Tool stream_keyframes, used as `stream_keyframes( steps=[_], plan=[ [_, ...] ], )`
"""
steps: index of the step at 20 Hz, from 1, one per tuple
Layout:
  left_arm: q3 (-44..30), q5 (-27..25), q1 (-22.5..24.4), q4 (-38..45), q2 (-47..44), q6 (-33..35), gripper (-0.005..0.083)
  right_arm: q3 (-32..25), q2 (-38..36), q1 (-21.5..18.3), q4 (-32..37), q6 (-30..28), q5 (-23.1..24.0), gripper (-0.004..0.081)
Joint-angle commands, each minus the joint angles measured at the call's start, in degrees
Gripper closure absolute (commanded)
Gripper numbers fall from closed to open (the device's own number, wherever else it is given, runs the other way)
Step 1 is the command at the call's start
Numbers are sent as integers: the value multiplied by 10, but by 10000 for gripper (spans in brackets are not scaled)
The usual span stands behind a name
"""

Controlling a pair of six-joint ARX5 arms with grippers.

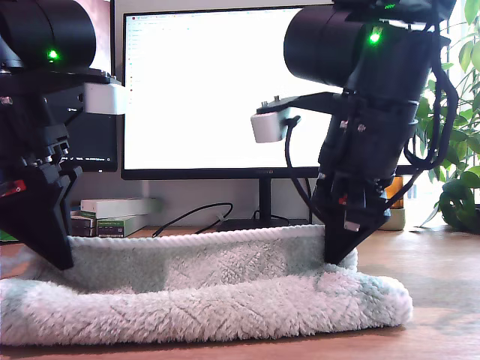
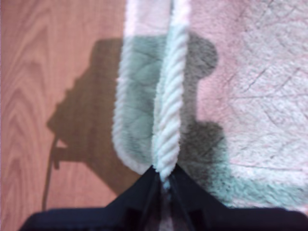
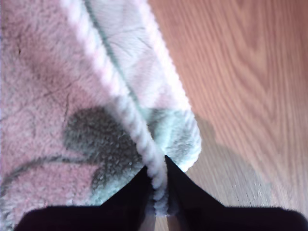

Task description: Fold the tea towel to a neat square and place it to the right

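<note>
As it lay on the table (image 1: 442, 300), towel (image 1: 225, 300): fluffy, off-white, corded rear edge (image 2: 171, 96) raised.
My first gripper (image 2: 164, 180): pointed down, jaws clamped on the edge.
My second gripper (image 3: 156, 166): likewise.
Monitor (image 1: 217, 90): 12 o'clock of the towel, exterior view.

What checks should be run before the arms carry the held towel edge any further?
1. My first gripper shut on the corded edge: ok.
2. My second gripper shut on the same edge: ok.
3. Held edge level between both arms in the exterior view: ok.
4. Tea towel front fold resting on the wooden table: ok.
5. Which arm is first in the exterior view: cannot tell.
</note>
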Motion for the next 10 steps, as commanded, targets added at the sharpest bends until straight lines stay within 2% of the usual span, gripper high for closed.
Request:
stream_keyframes(
  steps=[1, 2, 4, 7, 10],
  plan=[
    [3, 0, 11, 10, 6, 3, 797, 1, 7, -3, 2, -3, 1, 780],
    [3, 2, 16, 15, 6, 2, 796, 1, 8, -3, 3, -3, -1, 780],
    [3, 7, 18, 16, 6, 2, 741, 1, 8, -3, 2, -3, -2, 766],
    [3, 7, 18, 19, 6, 2, 625, 1, 8, -3, 12, -2, -3, 605],
    [3, 7, 18, 24, 6, 2, 566, 1, 7, -3, 16, 2, -2, 566]
  ],
)
